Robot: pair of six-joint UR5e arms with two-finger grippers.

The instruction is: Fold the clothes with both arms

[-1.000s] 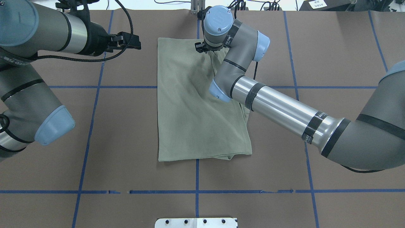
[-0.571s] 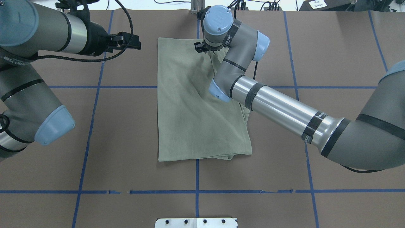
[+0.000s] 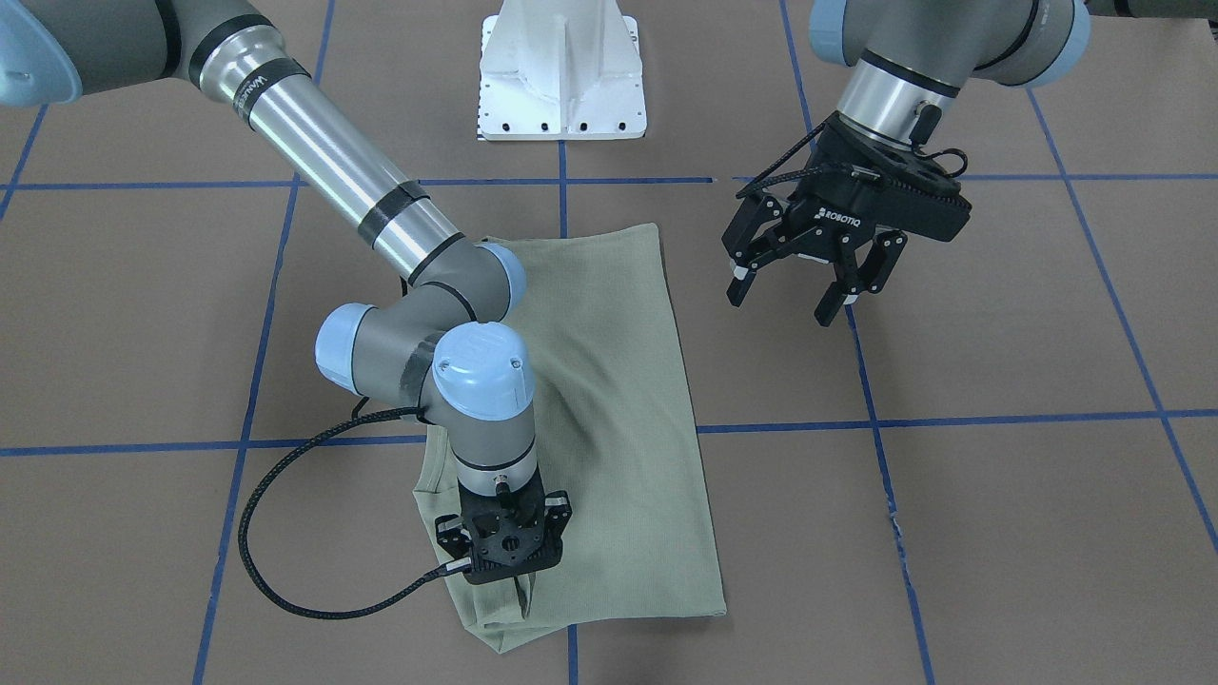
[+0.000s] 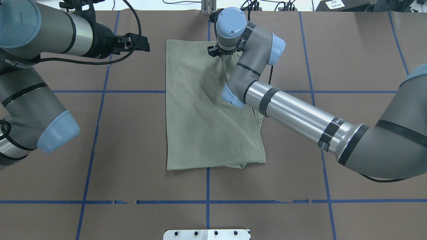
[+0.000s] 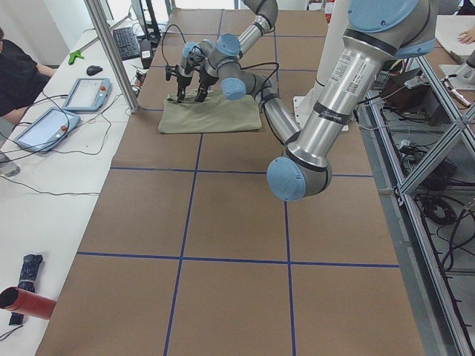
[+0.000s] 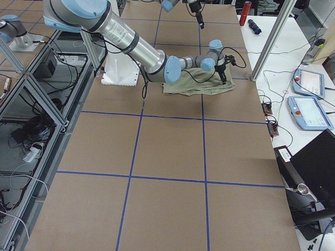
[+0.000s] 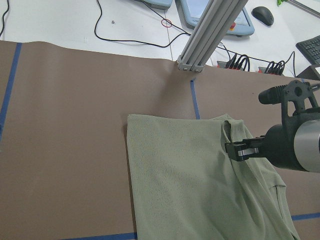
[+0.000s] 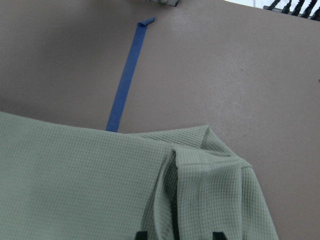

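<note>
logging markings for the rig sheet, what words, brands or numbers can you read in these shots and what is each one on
"ROBOTIQ": white lettering on the black body of the left hand.
Print on the black band round the right arm: too blurred to read.
White label beyond the table's far edge: too small to read.
Shirt: no text shows.

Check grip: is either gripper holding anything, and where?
The right gripper is part open over a raised fold, not yet holding it, on the sage-green knit shirt near its edge farthest from the robot; the left gripper is open, empty.
</note>
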